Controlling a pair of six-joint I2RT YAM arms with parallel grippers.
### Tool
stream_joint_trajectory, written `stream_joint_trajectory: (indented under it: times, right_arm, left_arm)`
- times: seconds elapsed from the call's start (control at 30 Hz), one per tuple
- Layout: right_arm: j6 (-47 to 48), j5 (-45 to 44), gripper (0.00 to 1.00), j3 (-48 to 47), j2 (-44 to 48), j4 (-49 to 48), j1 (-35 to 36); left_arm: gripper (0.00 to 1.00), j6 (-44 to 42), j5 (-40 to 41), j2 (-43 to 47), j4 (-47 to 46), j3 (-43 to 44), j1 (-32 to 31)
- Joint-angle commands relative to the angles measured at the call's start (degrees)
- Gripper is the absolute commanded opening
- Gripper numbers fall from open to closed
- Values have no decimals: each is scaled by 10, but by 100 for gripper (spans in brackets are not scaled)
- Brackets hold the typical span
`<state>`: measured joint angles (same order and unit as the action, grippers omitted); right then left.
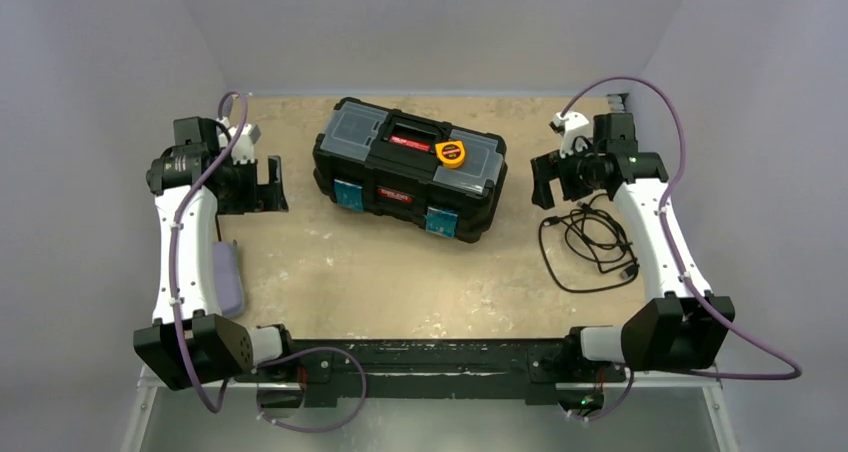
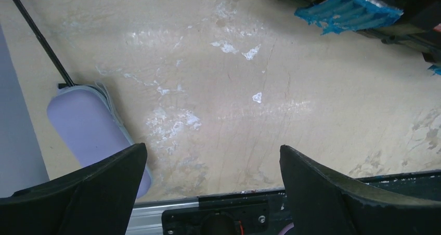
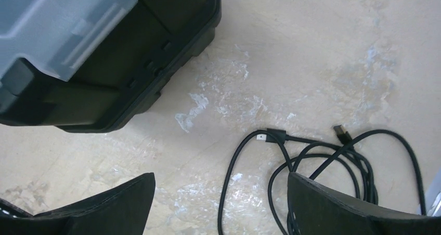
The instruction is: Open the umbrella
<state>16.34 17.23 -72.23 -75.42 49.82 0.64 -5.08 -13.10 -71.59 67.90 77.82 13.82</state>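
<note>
Left gripper [image 2: 212, 152] hangs wide open and empty, and the right gripper [image 3: 222, 178] is the same over the cable [image 3: 276, 136]. All I can see of the umbrella [image 2: 37, 35] is a thin dark shaft at the near-left edge, meeting the lavender case [image 2: 88, 126]. Probably the left arm's job, since it's closest.

Both arms are raised and reaching forward. The left arm [image 1: 185, 242] runs along the left side, wrist turned inward. Its left gripper [image 2: 213, 154] has jaws spread wide, holding nothing. The right arm [image 1: 655, 237] mirrors it, and the right gripper [image 3: 221, 180] is likewise parted and empty.
</note>
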Motion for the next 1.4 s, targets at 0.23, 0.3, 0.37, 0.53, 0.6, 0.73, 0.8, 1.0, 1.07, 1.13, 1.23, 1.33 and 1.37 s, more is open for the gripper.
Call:
stream_joint_trajectory:
  times: [0.23, 0.3, 0.37, 0.53, 0.6, 0.73, 0.8, 1.0, 1.07, 1.13, 1.23, 1.33, 1.37]
  right_arm:
    - [118, -59, 99, -205, -25, 61, 149]
    - [139, -57, 99, -222, -20, 71, 185]
    - [157, -35, 99, -237, -10, 82, 215]
    - [201, -10, 99, -211, 14, 82, 327]
    - [211, -20, 99, -184, 5, 72, 379]
    - [215, -115, 99, -140, -35, -35, 510]
    - [220, -183, 97, -134, -74, -103, 559]
    - [233, -149, 85, -267, -242, -148, 619]
    - [241, -134, 83, -263, -268, -177, 624]
    - [241, -134, 81, -241, -288, -218, 624]
    - [228, -164, 79, -204, -300, -268, 604]
    - [219, -191, 77, -187, -305, -278, 570]
    - [220, -202, 77, -178, -304, -283, 557]
  left_arm:
    - [100, 67, 144, -205, -38, 242, -10]
    - [100, 59, 160, -233, -71, 254, -19]
    - [100, 55, 157, -264, -99, 257, -24]
    - [100, 67, 157, -333, -126, 255, -53]
    - [99, 94, 129, -353, -135, 250, -56]
    - [98, 123, 87, -390, -141, 248, -60]
    - [97, 130, 80, -404, -143, 251, -62]
    - [93, 137, 105, -441, -140, 275, -82]
    - [92, 139, 114, -450, -141, 276, -93]
    - [92, 135, 117, -454, -144, 277, -108]
    - [92, 124, 109, -450, -149, 268, -132]
    - [91, 126, 76, -440, -156, 253, -158]
    - [91, 129, 59, -438, -158, 250, -165]
